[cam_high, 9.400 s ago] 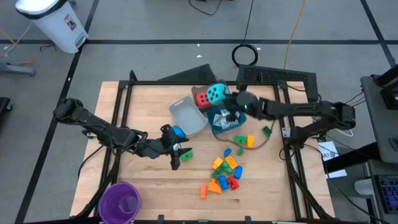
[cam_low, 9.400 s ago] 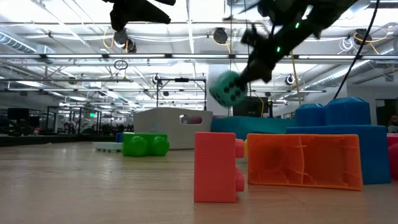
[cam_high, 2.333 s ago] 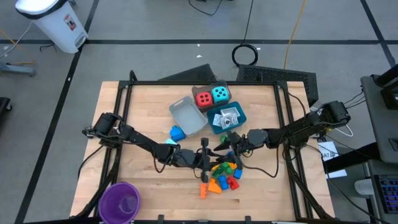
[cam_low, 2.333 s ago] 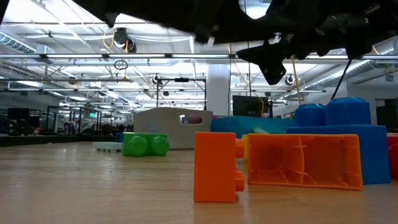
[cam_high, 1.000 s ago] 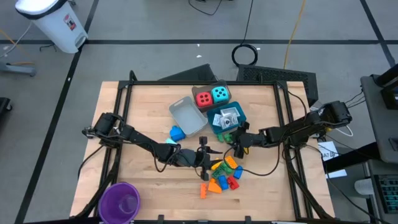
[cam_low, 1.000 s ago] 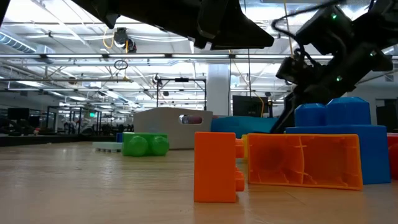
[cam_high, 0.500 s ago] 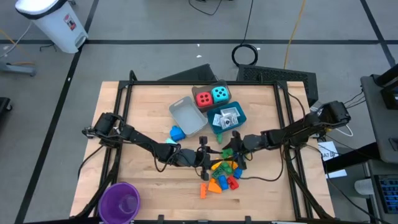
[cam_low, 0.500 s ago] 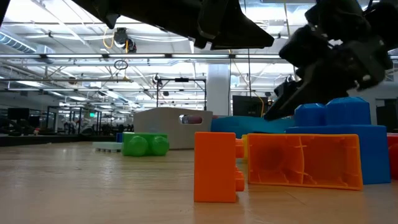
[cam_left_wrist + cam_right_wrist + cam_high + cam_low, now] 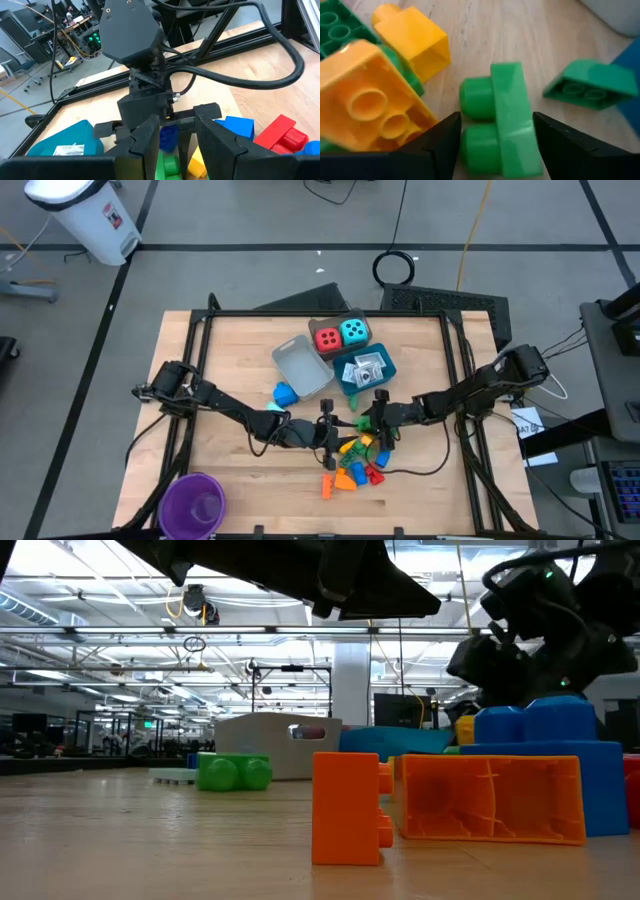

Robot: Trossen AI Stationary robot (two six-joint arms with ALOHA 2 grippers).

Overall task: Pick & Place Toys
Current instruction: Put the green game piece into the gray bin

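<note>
Green two-stud brick (image 9: 497, 122), seemingly on its side, between right fingers (image 9: 427, 147).

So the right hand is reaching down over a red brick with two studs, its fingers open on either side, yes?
Not quite: the brick is green, not red. The right wrist view shows the right hand open, its dark fingers on either side of a green brick with two studs lying on the wooden table. The rest is as you said.

Grey taped floor (image 9: 250, 270); white bin (image 9: 85, 215); coiled cable (image 9: 396, 268).
</note>
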